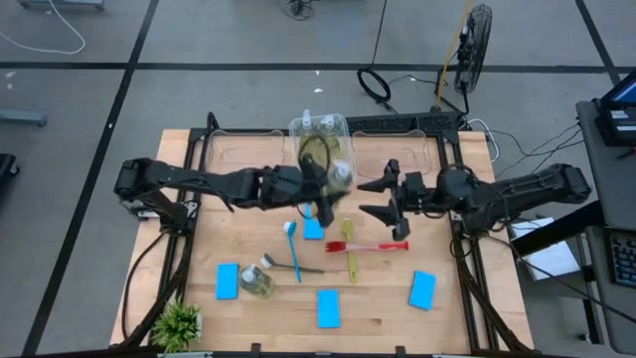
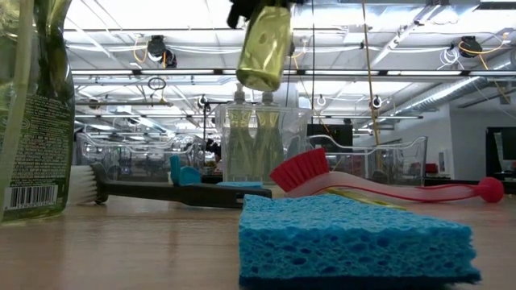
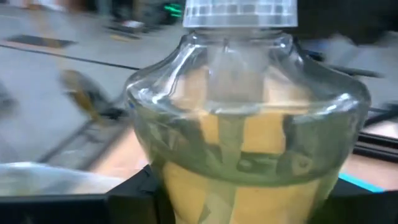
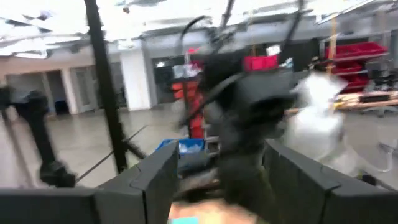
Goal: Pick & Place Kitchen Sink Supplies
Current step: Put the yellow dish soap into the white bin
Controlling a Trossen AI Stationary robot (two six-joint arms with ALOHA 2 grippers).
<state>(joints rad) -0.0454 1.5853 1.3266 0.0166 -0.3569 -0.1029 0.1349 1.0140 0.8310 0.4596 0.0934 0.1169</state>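
The left gripper [image 1: 333,184] has its jaws clamped on a small clear bottle of yellow-green liquid [image 1: 339,178], neck up, beside the clear plastic bin [image 1: 343,125] at the desk's far edge; right gripper [image 1: 378,197] jaws wide, empty.

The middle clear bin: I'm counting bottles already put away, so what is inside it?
The middle bin holds two bottles standing upright side by side, seen through its wall in the low view. From above, the left hand and its bottle cover part of the bin.
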